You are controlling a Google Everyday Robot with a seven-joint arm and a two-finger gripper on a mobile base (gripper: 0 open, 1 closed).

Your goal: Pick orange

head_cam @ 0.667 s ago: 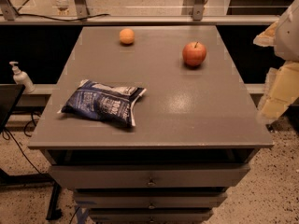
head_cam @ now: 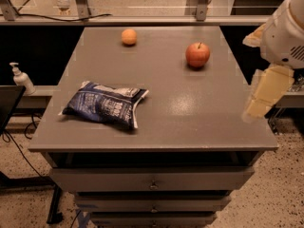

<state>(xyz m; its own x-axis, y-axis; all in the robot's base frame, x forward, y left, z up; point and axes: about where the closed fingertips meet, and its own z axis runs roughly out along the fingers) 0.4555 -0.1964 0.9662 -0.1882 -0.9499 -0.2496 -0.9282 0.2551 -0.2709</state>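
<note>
The robot's pale cream claw (head_cam: 259, 101) hung at the right edge of the grey flat-topped counter (head_cam: 199, 113), just off its right side and above the floor. Compared with a moment earlier it had edged a little leftward, toward the counter, and more of the white arm housing (head_cam: 285, 32) above it had come into view. The claw was open; it held nothing.

Nothing on the counter had shifted. The small round pale-orange orange (head_cam: 128, 37) sat where it had been, near the far edge and left of centre, well apart from the claw. The larger red-orange apple with a stem (head_cam: 197, 55) rested nearer the claw, on the right half. The crumpled dark blue snack bag (head_cam: 105, 104) lay toward the front left.

The small shift read as the very start of the approach. The reach to the orange was almost entirely ahead, and the likeliest path ran close to the apple, which the claw would need to clear.
</note>
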